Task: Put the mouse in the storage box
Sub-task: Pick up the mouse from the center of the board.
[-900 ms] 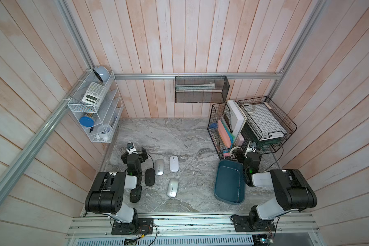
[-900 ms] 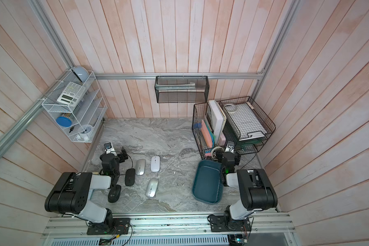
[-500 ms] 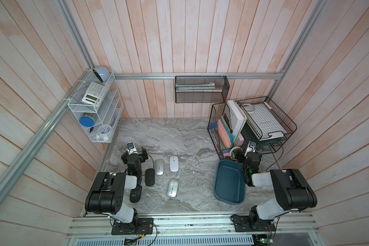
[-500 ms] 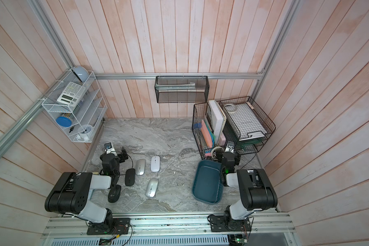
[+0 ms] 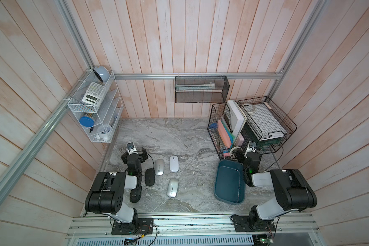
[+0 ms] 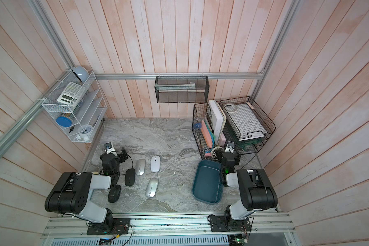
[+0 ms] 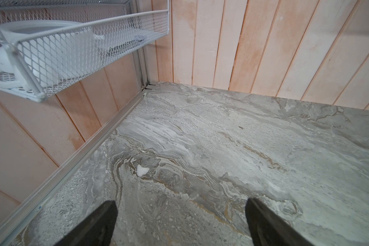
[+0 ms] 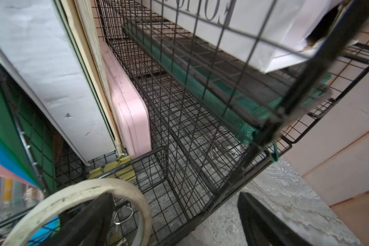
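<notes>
- A white wire rack hung on the left wall, above the grey marbled surface.
- The left arm lay along the surface's left edge. The left jaws stood wide apart over bare surface, holding nothing.
- A black oval mouse lay partly under that arm, with a second black mouse just beside it.
- Next came a silver mouse, a white mouse and, nearer the front, a second silver mouse, all lying on the surface.
- The shallow dark teal plastic storage box sat on the surface to the right, well apart from all five mice and just beside the right arm.
- The right jaws stood wide, gripping nothing. They faced the black wire-mesh baskets, with a cream tape roll near one jaw.
</notes>
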